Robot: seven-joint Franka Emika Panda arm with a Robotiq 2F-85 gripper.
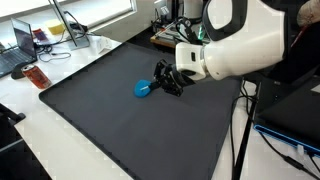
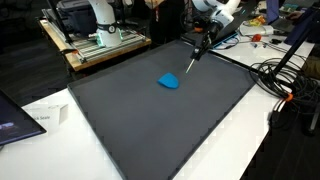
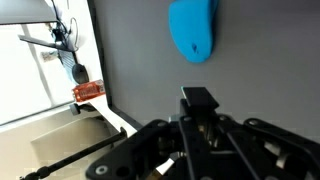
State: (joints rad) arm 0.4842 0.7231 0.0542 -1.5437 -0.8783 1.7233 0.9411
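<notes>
Dark mat (image 2: 150, 125) on white table (image 2: 60, 152); blue object (image 2: 170, 82) near closed gripper (image 2: 190, 70)

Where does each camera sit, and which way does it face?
Exterior view, close beside the arm: looks across the dark grey mat at the small blue rounded object; shows the white arm and black gripper.
Exterior view, farther off and higher: looks down over the whole mat; arm and gripper at the far edge.
Wrist view: looks along the shut gripper at the mat.
All share the blue object and mat.
</notes>
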